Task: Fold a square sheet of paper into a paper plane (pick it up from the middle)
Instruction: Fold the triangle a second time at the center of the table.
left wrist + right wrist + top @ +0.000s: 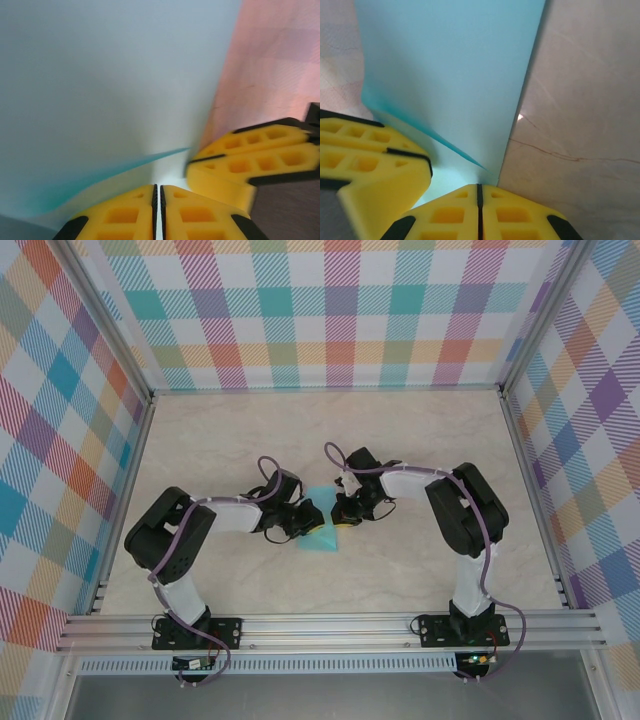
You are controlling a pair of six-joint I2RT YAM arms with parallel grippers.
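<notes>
Left fingers point(125, 217) are closing on one edge of the creased turquoise sheet of paper point(320, 540) at the middle of the marble-look worktop point(250, 440), while right fingers point(512, 216), pressed tight, pinch the opposite edge.

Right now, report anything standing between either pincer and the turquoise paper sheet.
Nothing visible stands between them. The left pincer is closing and the right pincer is closed right on the creased turquoise paper sheet, side by side.
</notes>
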